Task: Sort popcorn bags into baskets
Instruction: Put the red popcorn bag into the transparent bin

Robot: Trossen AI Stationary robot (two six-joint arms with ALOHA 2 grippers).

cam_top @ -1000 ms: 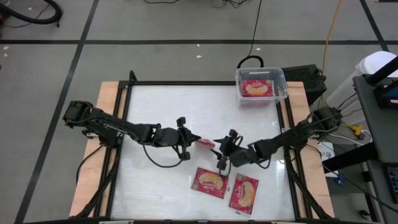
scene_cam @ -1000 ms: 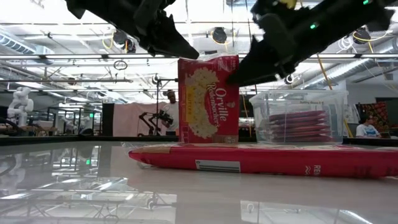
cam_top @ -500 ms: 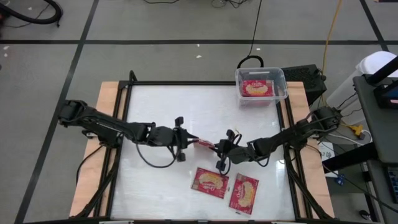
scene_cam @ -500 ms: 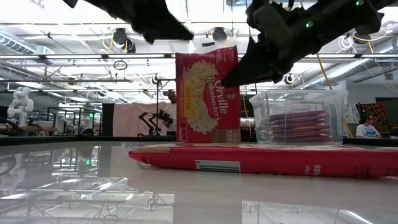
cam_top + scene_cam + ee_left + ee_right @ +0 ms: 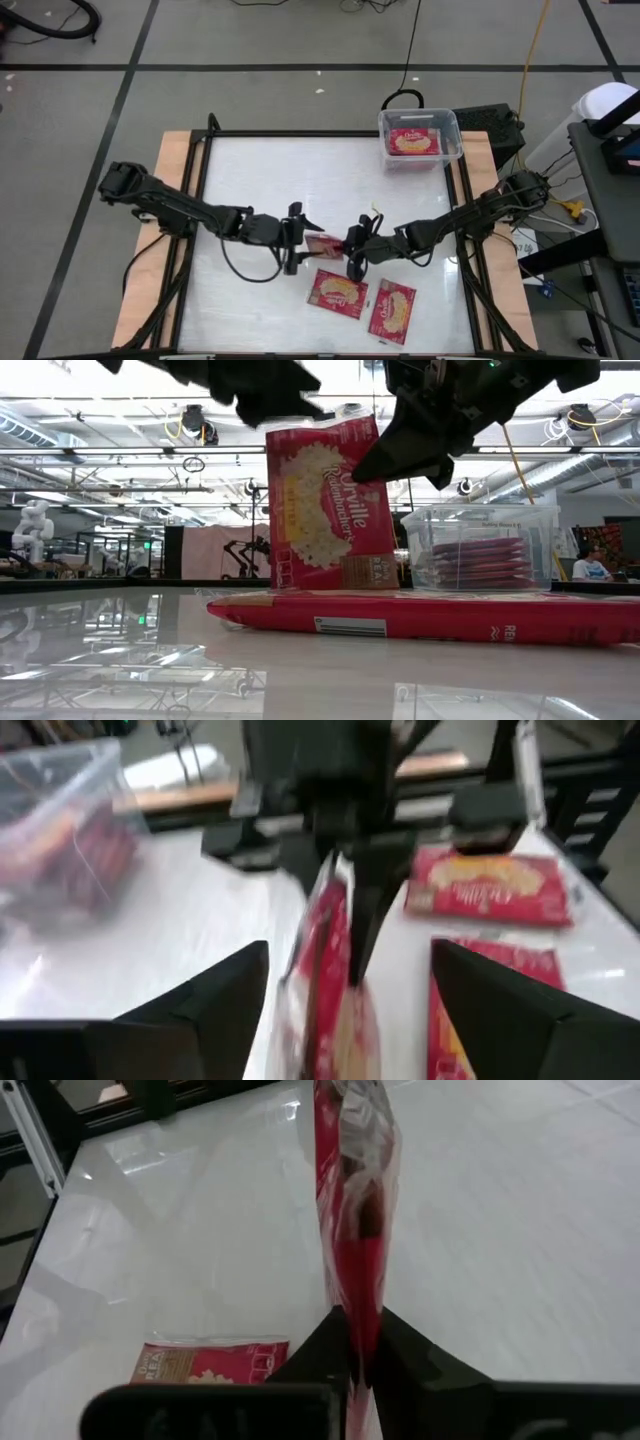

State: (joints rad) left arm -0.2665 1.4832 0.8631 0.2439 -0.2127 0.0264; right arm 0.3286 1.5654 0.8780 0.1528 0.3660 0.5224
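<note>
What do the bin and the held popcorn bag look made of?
Bin: clear rigid plastic, likely; the stacked packets show through its walls.
Held popcorn bag: thin glossy printed film, apparently plastic wrap; edge crinkles where the right gripper pinches it.

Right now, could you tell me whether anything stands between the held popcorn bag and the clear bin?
Nothing visible does. The right gripper holds the popcorn bag upright above mid-table; the clear bin sits at the far right corner, with bare tabletop between. The two flat bags lie nearer the front.
</note>
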